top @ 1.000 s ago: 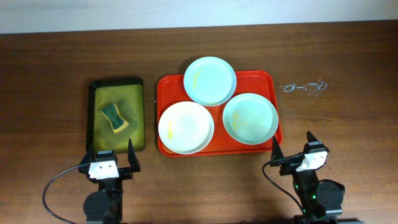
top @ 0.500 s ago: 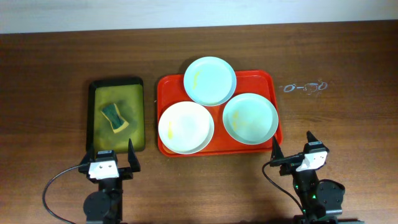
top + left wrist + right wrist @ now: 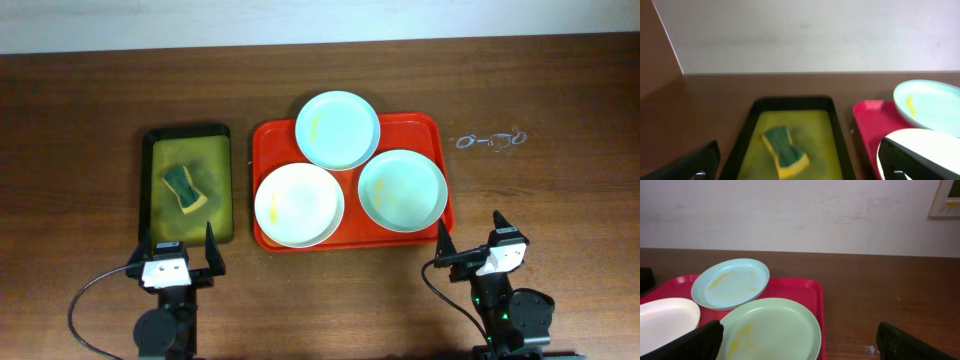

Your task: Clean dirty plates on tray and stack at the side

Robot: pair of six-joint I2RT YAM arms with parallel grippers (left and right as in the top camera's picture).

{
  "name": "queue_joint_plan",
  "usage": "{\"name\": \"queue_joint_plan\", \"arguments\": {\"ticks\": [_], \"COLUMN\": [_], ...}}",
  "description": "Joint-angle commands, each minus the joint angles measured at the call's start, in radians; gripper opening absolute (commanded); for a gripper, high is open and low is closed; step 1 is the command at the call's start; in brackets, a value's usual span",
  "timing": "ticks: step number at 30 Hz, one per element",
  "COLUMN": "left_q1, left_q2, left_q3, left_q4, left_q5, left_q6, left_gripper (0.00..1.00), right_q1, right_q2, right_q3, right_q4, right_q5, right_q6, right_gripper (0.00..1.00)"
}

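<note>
Three plates lie on the red tray (image 3: 432, 128): a pale blue-green plate (image 3: 337, 130) at the back, a cream-white plate (image 3: 297, 205) at front left, a mint-green plate (image 3: 402, 190) at front right, each with yellowish smears. My left gripper (image 3: 177, 250) is open and empty in front of the black tray. My right gripper (image 3: 470, 238) is open and empty in front of the red tray's right corner. The right wrist view shows the mint plate (image 3: 772, 330) and the back plate (image 3: 730, 283) on the tray (image 3: 807, 287).
A black tray (image 3: 152, 140) with a yellow-green inside holds a green and yellow sponge (image 3: 183, 189), left of the red tray; both show in the left wrist view (image 3: 785, 147). Small pale chalk-like marks show on the wooden table at the right.
</note>
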Motion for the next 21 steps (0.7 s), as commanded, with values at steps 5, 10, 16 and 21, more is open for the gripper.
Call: {"name": "queue_joint_plan", "arguments": {"ticks": [5, 10, 16, 21], "left_q1": [0.003, 0.003, 0.003, 0.003], "left_q2": [-0.007, 0.043, 0.506, 0.978], "left_q3": [-0.003, 0.127, 0.613, 1.084], "left_q4": [0.449, 0.512, -0.039, -0.454], "left_q5": [0.439, 0.359, 0.369, 0.557], "left_q6": [-0.034, -0.034, -0.012, 0.107], "left_gripper": [0.99, 0.99, 0.99, 0.99], "right_q1": [0.006, 0.006, 0.006, 0.006], "right_q2": [-0.004, -0.004, -0.004, -0.004], "right_q3": [-0.009, -0.009, -0.009, -0.009], "right_q4": [-0.001, -0.001, -0.001, -0.001], "right_q5": [0.008, 0.008, 0.008, 0.008], "right_q6": [-0.005, -0.005, -0.005, -0.005], "right_gripper": [0.98, 0.98, 0.98, 0.98]}}
